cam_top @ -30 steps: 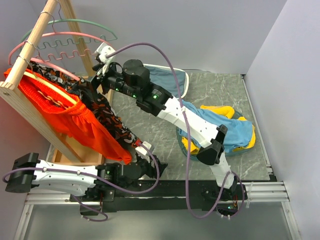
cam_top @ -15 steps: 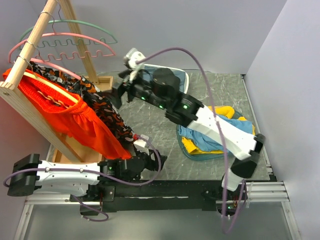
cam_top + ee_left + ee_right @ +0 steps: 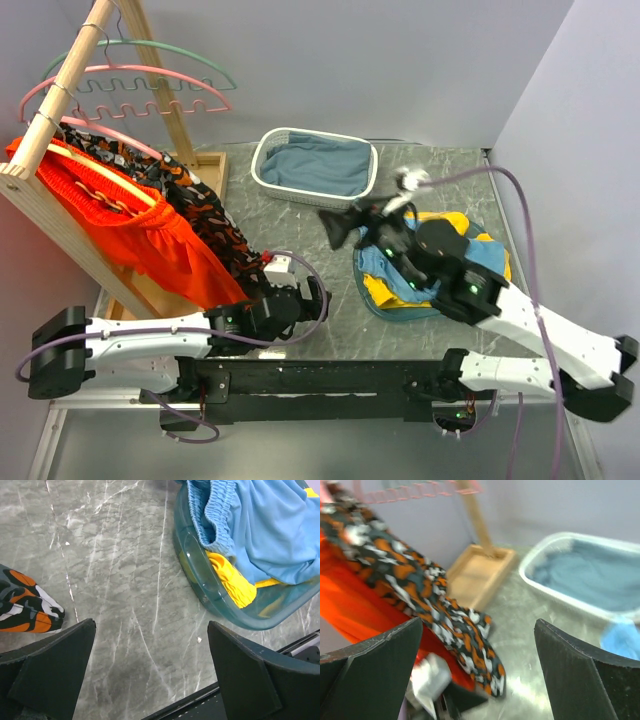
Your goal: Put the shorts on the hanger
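The shorts (image 3: 205, 220), black with orange, white and grey blobs, hang from the pink hanger (image 3: 122, 144) on the wooden rack, their lower end near the table. My left gripper (image 3: 312, 300) is open and empty, low over the table just right of the shorts' hem. In the left wrist view (image 3: 150, 630) the hem tip (image 3: 27, 607) lies at the left, apart from the fingers. My right gripper (image 3: 342, 225) is open, empty and blurred, mid-table. In the right wrist view (image 3: 479, 625) the shorts (image 3: 425, 595) hang ahead.
A plain orange garment (image 3: 120, 235) hangs beside the shorts. Another pink hanger (image 3: 140, 88) and a green one (image 3: 170, 47) hang further back. A white basket (image 3: 315, 165) stands at the back. A teal basin (image 3: 385, 300) holds blue and yellow clothes (image 3: 260, 535).
My right arm has swung away from the rack, right and towards the near side, over the basin. My left gripper has shifted slightly towards the back. The shorts stay hanging.
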Controlling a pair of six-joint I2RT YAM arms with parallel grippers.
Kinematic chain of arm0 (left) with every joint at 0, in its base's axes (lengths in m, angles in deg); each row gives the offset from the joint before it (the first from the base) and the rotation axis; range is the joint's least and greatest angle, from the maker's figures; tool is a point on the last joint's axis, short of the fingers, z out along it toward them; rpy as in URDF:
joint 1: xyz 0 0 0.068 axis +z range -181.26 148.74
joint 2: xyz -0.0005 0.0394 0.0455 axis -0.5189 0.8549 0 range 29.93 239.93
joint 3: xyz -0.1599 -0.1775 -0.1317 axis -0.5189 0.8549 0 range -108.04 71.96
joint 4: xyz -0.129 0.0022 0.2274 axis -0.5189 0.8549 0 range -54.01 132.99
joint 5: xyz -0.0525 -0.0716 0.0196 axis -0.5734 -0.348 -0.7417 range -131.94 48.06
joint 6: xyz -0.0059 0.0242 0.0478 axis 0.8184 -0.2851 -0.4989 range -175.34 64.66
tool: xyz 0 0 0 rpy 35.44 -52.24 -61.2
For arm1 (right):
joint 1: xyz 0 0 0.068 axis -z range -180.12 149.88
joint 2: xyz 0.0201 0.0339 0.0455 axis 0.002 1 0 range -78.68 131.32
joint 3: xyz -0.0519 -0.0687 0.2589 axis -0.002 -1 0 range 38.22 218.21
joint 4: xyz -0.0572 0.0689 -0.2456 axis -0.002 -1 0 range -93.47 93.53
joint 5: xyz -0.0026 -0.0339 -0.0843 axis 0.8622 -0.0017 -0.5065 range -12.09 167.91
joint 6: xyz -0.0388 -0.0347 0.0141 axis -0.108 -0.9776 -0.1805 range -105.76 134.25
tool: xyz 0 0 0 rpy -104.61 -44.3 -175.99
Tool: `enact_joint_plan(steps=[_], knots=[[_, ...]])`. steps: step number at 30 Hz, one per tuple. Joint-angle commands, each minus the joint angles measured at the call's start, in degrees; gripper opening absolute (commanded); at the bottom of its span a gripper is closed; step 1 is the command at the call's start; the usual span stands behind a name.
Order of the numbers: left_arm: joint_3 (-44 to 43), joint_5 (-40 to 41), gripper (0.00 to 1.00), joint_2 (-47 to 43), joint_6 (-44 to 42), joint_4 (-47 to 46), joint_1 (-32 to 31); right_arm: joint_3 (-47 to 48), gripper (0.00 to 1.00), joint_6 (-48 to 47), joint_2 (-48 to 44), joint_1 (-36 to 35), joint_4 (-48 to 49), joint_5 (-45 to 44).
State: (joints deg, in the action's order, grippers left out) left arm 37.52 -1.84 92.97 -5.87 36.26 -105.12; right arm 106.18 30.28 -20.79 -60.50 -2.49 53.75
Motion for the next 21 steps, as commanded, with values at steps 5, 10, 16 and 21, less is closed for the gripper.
enact_joint_plan(steps=[5,10,16,21], knots=[[-4.76,-3.71,0.99,1.82,2.38,2.98,1.27,-16.96,1.00,22.71,-13.85,-0.09,-9.88,-14.95],[-5.20,-6.26,0.97,2.26,2.03,2.63,1.27,-26.29,1.00,32.99,-17.98,-0.18,-13.05,-14.16],[-5.29,-8.02,0.96,2.34,2.38,2.53,1.27,-26.48,1.00,38.63,-17.29,-0.18,-22.53,-16.44],[-5.47,-6.70,0.97,1.29,1.94,3.68,1.36,-26.04,1.00,39.86,-17.02,-0.09,-24.83,-17.93]])
